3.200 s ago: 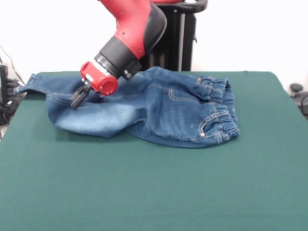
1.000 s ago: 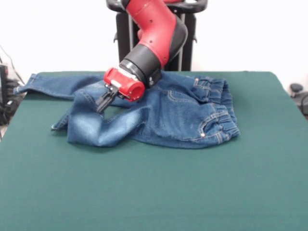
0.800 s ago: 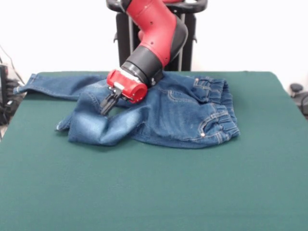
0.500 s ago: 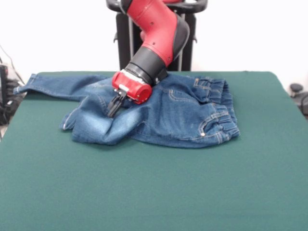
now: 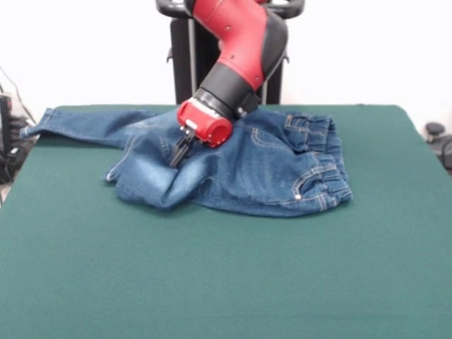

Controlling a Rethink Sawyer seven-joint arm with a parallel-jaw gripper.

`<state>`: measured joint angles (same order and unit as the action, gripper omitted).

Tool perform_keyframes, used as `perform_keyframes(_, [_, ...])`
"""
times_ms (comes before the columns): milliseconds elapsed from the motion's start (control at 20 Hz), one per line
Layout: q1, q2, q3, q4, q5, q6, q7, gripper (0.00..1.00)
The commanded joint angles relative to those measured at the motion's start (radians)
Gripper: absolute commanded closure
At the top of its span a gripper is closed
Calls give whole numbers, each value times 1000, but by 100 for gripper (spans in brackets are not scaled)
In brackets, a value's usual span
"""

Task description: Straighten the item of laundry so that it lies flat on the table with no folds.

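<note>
The item of laundry (image 5: 275, 166), small blue denim jeans with an elastic waistband at the right, lies crumpled across the far half of the green table (image 5: 226, 275). One leg stretches to the far left edge. The other leg is bunched into a fold at the front left (image 5: 145, 185). My gripper (image 5: 176, 159) points down into the denim at that fold, fingers close together and pinching a ridge of the fabric.
A black stand (image 5: 194, 53) rises behind the table's far edge. Dark objects sit off the table at the left (image 5: 7, 141) and right (image 5: 438, 138) edges. Bare green felt fills the whole near half.
The gripper has moved to the right, dragging the folded leg with it. The bunched denim has shifted toward the waistband and grown more compact.
</note>
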<state>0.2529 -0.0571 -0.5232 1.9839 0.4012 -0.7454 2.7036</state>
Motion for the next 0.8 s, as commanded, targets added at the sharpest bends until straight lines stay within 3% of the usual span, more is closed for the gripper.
perform_keyframes(50, [15,-39,252,38,-15,195,148,100])
perform_keyframes(250, [13,-38,245,32,-27,190,124,100])
perform_keyframes(300, [12,-38,242,26,-41,192,103,0])
perform_keyframes(450, [-80,-83,290,34,-160,208,117,0])
perform_keyframes(600, [-206,-211,340,80,-298,296,101,0])
perform_keyframes(800, [-236,-411,275,137,-341,460,13,0])
